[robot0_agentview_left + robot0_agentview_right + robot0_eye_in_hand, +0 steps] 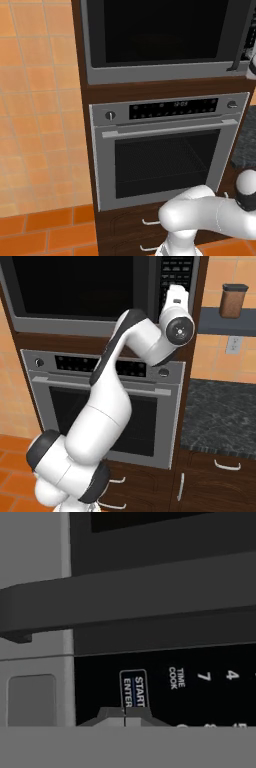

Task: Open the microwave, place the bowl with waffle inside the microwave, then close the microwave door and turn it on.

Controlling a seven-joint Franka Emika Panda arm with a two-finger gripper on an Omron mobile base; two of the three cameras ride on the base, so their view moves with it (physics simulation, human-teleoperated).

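The gripper (125,716) is closed, its two dark fingertips pressed together with nothing between them, and it sits right at the START/ENTER button (134,691) of the button panel (200,682) (whether the tips actually touch the key cannot be told from the hand view). At about two o'clock from that button are the TIME COOK label and the digits 7 and 4. At twelve o'clock from the gripper runs the long dark bar handle (130,602) of the microwave door (160,30), rolled to lie across the hand view; its end sits at about ten o'clock, over the grey frame.

In the right base view the white arm (107,406) rises from seven o'clock, bends, and ends with the hand (176,311) up against the panel at one o'clock. The microwave (90,291) has its black glass door shut flush in the grey frame. The bowl cannot be made out through the dark glass.

Directly at six o'clock below the microwave is the silver oven (165,155), door closed. At three o'clock from the oven lies a dark speckled counter (220,411), with a brown canister (233,301) on a shelf above it.
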